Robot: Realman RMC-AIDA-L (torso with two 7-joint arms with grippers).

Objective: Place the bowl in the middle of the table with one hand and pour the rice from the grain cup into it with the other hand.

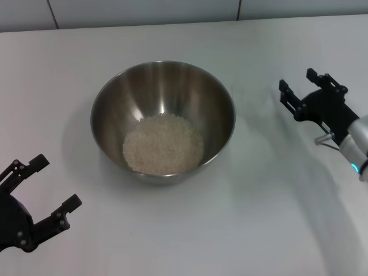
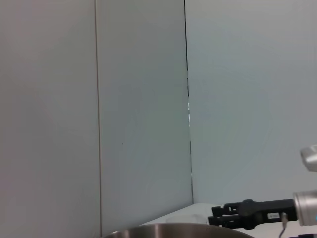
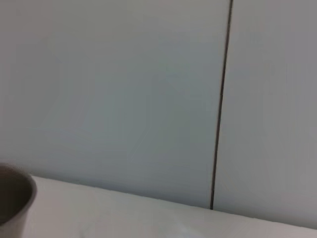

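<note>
The bowl (image 1: 163,122) stands mid-tabletop (image 1: 276,207) with the rice (image 1: 163,144) already inside, so the task seems done, while left gripper (image 1: 44,184) and right gripper (image 1: 296,86) hover empty, fingers spread.

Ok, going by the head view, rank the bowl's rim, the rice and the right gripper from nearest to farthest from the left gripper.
1. The bowl, near-left rim, closest to the left gripper.
2. The rice, heaped inside the bowl.
3. The right gripper, open, across the table on the right.
</note>
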